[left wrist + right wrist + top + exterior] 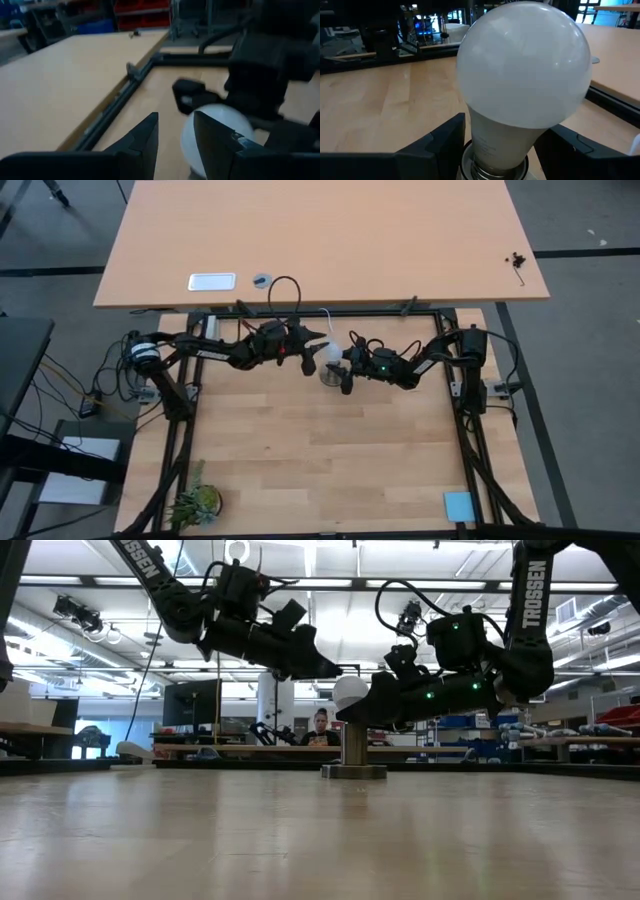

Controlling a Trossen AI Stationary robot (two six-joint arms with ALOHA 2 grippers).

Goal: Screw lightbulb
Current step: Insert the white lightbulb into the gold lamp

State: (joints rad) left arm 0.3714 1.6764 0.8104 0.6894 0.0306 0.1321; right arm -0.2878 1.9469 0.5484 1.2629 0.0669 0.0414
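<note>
So the lightbulb point(522, 75) is standing upright in the socket point(354, 752) near the back middle of the worktop point(330, 450), screw end down in the socket's collar. The right pincer point(340, 370) sits low around the bulb's neck, one dark finger point(437, 142) on each side of it, looking like they're just beside the white neck; can't honestly tell if they're pressing on it or only bracketing it. The left pincer point(322, 338) hangs a bit higher, right by the round top of the bulb. Its two fingers point(145, 142) are partly apart with nothing between them, and the bulb point(215, 132) shows just past the tips, off to one finger's side rather than in the gap. Both arms come in from opposite sides and nearly meet over the socket.
</note>
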